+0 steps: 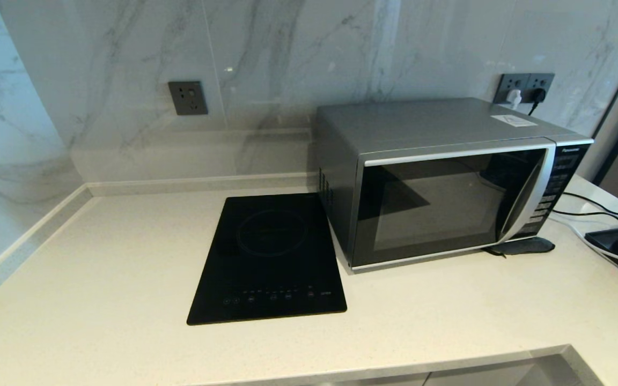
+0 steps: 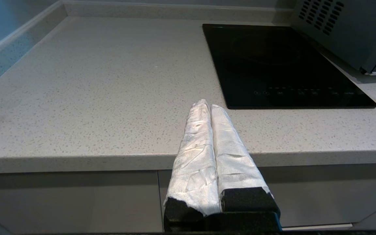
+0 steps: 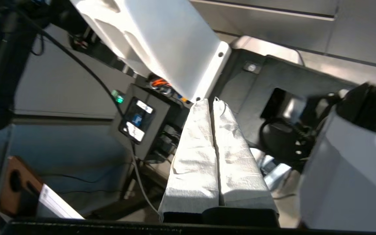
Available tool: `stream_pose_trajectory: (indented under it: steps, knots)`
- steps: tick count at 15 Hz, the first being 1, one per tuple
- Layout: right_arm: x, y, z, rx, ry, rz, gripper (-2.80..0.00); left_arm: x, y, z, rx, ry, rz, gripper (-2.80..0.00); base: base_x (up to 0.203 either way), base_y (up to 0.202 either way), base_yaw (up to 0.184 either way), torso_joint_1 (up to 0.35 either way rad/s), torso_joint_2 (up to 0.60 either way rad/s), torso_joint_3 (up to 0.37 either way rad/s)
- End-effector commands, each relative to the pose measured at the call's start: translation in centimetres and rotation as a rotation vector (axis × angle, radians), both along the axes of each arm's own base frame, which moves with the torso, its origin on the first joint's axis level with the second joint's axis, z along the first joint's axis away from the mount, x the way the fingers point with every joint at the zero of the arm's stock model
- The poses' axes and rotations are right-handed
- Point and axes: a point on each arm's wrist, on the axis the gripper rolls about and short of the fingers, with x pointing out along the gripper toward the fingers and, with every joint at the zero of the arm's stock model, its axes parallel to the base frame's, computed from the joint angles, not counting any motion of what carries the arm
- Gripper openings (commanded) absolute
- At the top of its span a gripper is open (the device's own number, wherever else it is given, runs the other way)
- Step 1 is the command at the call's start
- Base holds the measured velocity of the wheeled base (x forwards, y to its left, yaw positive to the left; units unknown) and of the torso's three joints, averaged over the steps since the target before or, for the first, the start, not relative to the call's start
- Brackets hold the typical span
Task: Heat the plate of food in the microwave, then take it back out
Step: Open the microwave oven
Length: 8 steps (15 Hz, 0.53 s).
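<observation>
The microwave (image 1: pixel 448 182) stands shut at the back right of the counter (image 1: pixel 100 300), its dark glass door facing forward and its curved silver handle (image 1: pixel 523 198) running top to bottom along the door's right edge, just beside the button panel (image 1: pixel 556 187). A black hob (image 1: pixel 269 262) lies flat on the counter just to the oven's left. No plate of food shows in any view; whether it sits behind the dark glass cannot be told.

Neither arm appears in the head view. The left gripper (image 2: pixel 207 106), its white-wrapped jaws pressed together and holding nothing, hangs at the counter's front edge, pointing across the bare counter with the hob and the oven's vented side ahead and off to one side. The right gripper (image 3: pixel 207 101), jaws likewise pressed together and empty, is well away from the work, aimed down at the robot's own white body panel (image 3: pixel 162 42) and a tangle of black cables and boxes below counter height.

The coming move likely turns on the handle: it sits on the oven's right side, so the right arm looks the nearer one to reach it, though that arm would first have to rise to the counter and spread its jaws. The handle's long axis is roughly upright, so the jaws would probably need to close across it from the sides.
</observation>
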Motion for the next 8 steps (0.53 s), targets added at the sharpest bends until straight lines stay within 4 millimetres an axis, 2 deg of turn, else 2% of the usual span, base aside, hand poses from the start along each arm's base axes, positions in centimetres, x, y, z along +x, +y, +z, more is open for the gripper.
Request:
stream_pose_trajectory:
  steps: [1,3,8]
  knots:
    - [-2.57,0.54,-1.69,0.035,-0.089,-0.042,-2.8,0.01,0.0,0.0,-0.001,0.001,0.001,-2.8,0.0,0.0,0.0,0.0,0.0,0.0]
    - [-2.89,1.27,-2.2,0.045,-0.099,-0.09,-2.8,0.01,0.0,0.0,-0.001,0.001,0.001,-2.8,0.0,0.0,0.0,0.0,0.0,0.0]
    - [-2.68,1.01,-2.57,-0.022,-0.083,-0.16,-2.8,0.01,0.0,0.0,-0.001,0.001,0.001,-2.8,0.0,0.0,0.0,0.0,0.0,0.0]
